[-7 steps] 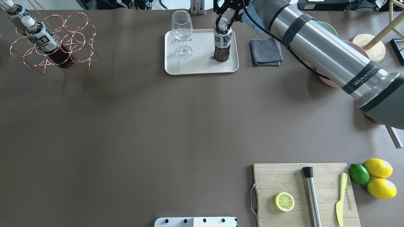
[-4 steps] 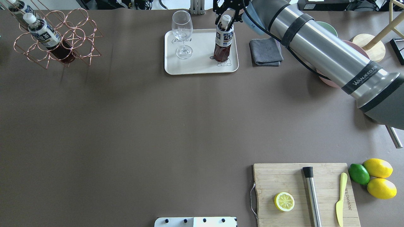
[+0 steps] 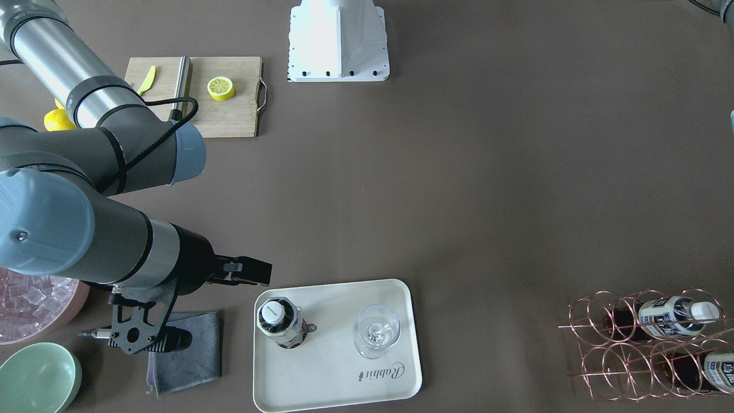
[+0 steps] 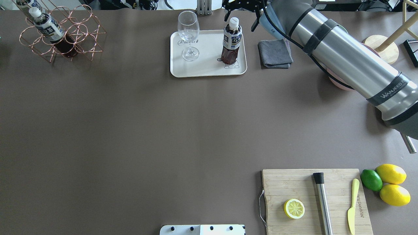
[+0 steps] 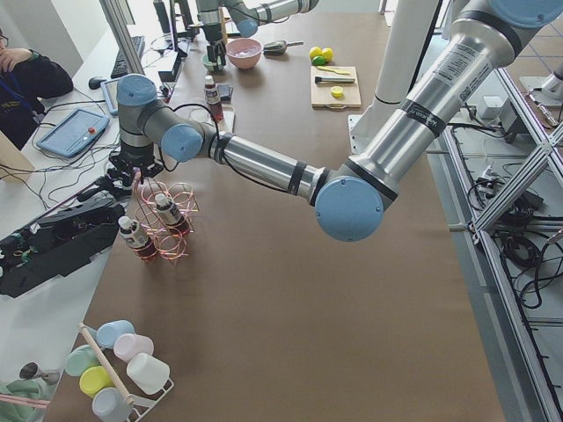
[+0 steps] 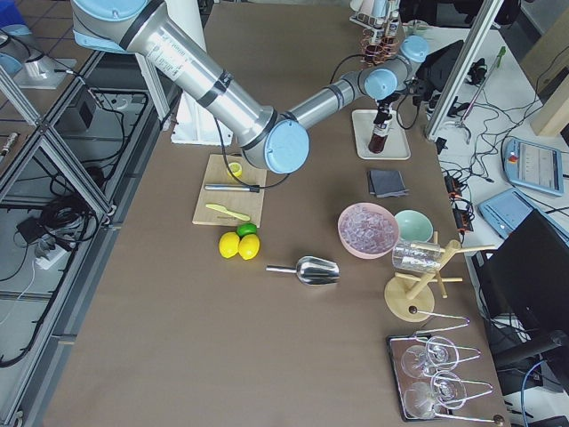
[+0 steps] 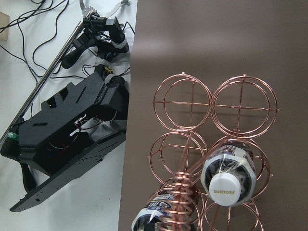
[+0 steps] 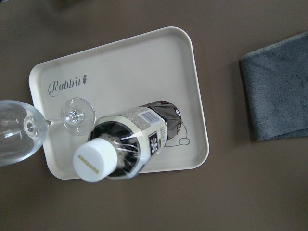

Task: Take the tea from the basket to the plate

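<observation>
Tea stands upright on the plate, its base on the little bear drawing at the plate's corner nearest the grey cloth — nothing touches it. My right gripper hangs above and just beyond the white cap, fingers spread wide and holding nothing. I judge the bottle delivered, and the step in hand is getting clear without brushing it. The spot makes sense: it keeps the bottle apart from the stemmed glass, thin-walled and top-heavy, on the plate's other half.

The bottle is slim clear plastic, with dark brown liquid showing below a white-and-navy label. It is tall for its narrow foot, so a sideways nudge could tip it on the smooth cream plate with its rounded corners and low rim. The cloth, soft and folded, lies just beside the plate.

Well apart from the plate, the basket — copper wire bent into round ring cells in two rows — holds two more bottles, each cradled by its ring so it can't roll. My left gripper is at that basket's coiled handle. Only the side view shows it, and I cannot tell whether its fingers are apart or closed.
</observation>
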`<state>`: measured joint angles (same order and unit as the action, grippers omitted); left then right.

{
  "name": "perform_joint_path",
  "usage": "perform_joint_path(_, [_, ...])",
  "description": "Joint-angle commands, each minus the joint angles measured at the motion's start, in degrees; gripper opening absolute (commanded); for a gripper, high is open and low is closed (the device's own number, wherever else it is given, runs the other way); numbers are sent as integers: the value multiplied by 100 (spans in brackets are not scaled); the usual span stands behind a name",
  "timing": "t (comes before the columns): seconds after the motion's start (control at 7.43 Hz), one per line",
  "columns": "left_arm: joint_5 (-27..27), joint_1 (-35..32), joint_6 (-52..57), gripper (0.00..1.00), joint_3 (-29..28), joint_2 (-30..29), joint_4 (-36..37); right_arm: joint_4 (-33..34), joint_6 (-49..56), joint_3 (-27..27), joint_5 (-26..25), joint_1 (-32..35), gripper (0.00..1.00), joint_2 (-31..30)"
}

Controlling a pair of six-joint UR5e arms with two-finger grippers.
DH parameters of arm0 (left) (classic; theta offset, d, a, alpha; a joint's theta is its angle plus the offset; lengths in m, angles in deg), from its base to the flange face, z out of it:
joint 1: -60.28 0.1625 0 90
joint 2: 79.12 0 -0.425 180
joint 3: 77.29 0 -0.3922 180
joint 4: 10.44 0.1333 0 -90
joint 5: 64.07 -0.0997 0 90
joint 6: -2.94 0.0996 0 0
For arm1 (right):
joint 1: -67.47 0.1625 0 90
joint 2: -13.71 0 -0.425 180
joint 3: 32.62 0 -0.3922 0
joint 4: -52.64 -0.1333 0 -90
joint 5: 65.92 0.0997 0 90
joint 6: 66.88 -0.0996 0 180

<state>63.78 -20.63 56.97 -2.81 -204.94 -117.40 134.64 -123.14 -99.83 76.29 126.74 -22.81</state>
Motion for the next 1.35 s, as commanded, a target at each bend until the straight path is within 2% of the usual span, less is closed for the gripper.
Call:
perform_joint_path(0.0, [4, 5, -277, 66, -48, -83, -123, 403, 781, -1211, -53, 163, 100, -1046])
perform_joint_path(0.13, [4, 14, -331, 96, -48, -57, -149, 404, 1140, -1668, -62, 216, 100, -1625])
perform_joint_path(0.4, [4, 5, -323, 97, -39, -22, -289, 430, 2106, -2609, -386, 296, 100, -2890])
perform_joint_path(0.54, [30, -4, -288, 97, -13, -13, -308, 683, 2737, -3109, -518, 392, 100, -3462])
perform_joint_path(0.67, [56, -82, -261, 97, 170, 48, -308, 1268, 3639, -3689, -902, 462, 100, -4007])
perform_joint_path(0.81, [82, -91, -296, 97, 633, 336, -282, 1866, 4527, -4069, -1254, 646, 100, -4413])
perform_joint_path(1.08, [606, -135, -418, 98, 1827, 1134, -98, 2013, 4975, -4483, -1398, 1250, 100, -5404])
perform_joint_path(1.21, [706, -136, -1185, 98, 2529, 1687, -149, 2004, 5054, -4546, -1390, 1654, 100, -5845])
